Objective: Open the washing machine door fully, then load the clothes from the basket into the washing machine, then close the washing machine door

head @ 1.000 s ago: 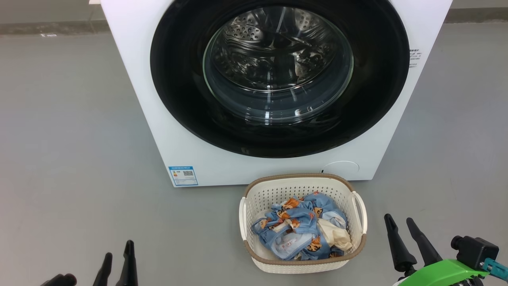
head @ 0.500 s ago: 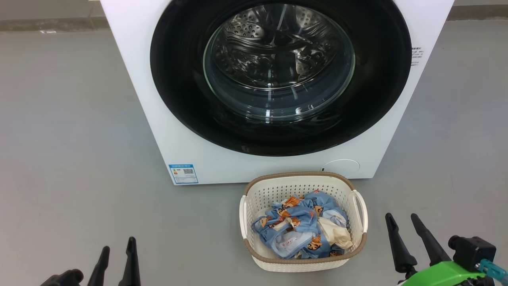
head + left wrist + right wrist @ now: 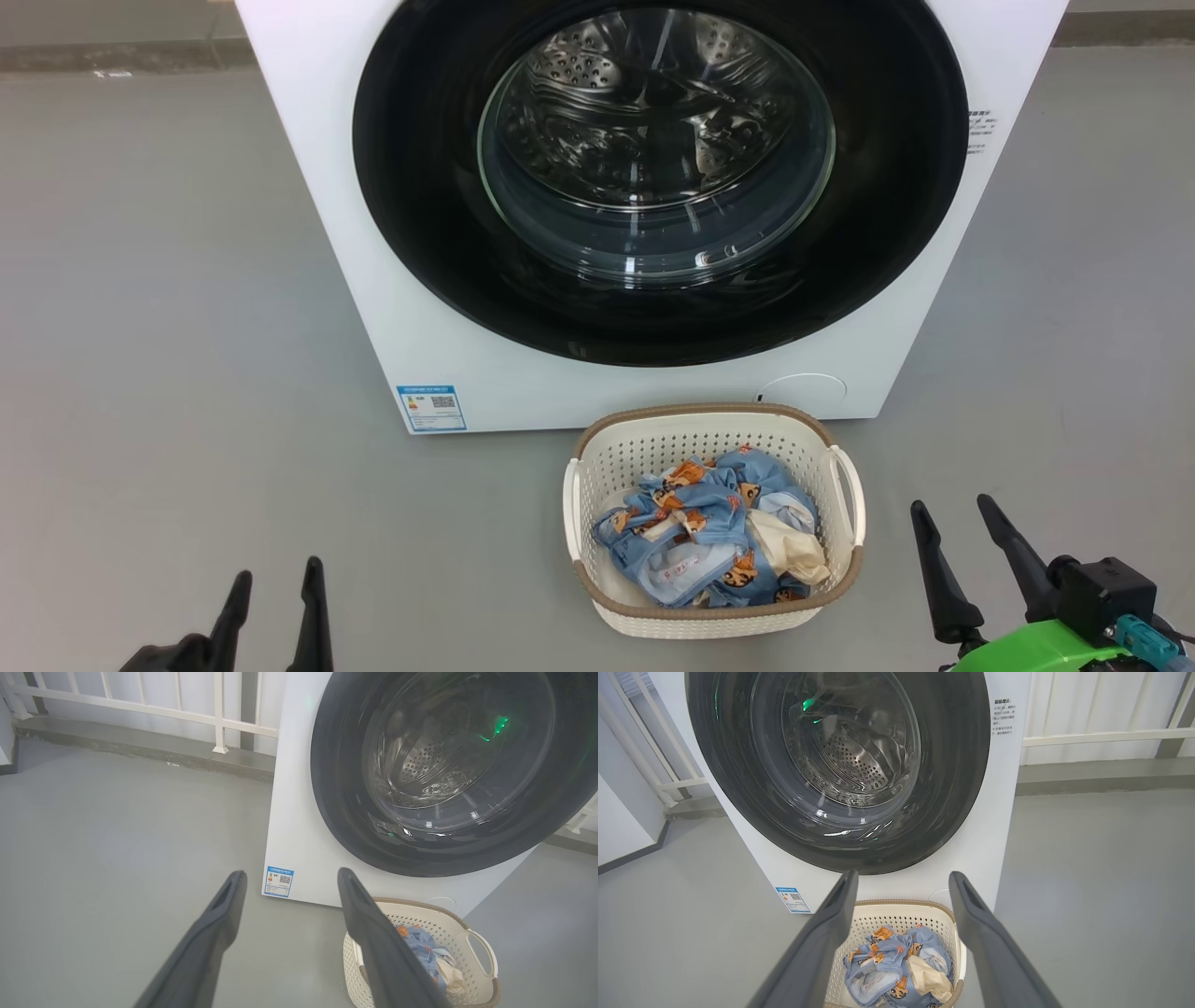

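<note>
Head view: the basket [image 3: 700, 413] with the clothes [image 3: 691, 532] sits lower centre, below the shut washing machine door [image 3: 420, 187]; left gripper [image 3: 280, 569] lower left, right gripper [image 3: 952, 502] lower right, both spread and empty. Left wrist view: basket at lower right. Right wrist view: clothes between the fingers [image 3: 822, 942]

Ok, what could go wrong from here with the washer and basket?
The washing machine door is shut and its glossy black rim shows no clear handle, so a grip might slip off it. The basket sits close in front, so a reaching arm could knock it. The cream cloth among the clothes may get left behind.
</note>
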Robot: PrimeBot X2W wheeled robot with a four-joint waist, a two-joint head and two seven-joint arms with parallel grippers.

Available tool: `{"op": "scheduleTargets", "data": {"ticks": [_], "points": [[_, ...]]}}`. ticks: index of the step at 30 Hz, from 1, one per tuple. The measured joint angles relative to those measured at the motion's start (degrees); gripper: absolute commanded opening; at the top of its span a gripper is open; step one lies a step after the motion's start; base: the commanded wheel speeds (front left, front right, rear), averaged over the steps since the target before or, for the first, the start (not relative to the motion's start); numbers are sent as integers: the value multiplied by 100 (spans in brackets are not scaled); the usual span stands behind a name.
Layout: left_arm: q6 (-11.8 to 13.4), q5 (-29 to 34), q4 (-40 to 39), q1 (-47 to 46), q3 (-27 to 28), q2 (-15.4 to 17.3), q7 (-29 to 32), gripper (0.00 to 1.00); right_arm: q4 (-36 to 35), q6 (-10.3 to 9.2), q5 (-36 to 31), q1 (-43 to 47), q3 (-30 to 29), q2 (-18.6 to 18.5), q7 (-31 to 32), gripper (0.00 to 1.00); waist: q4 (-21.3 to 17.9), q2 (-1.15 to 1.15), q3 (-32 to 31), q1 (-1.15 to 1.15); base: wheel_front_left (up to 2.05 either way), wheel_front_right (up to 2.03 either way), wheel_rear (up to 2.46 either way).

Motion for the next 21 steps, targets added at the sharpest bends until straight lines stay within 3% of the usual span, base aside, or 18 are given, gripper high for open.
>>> {"op": "scheduleTargets", "data": {"ticks": [21], "points": [[42,1351,-158,96,-11,62,-354,100,-264,1,-1562,22,-101,8,-356,100,-4,0,34,0,0,0,0]]}}
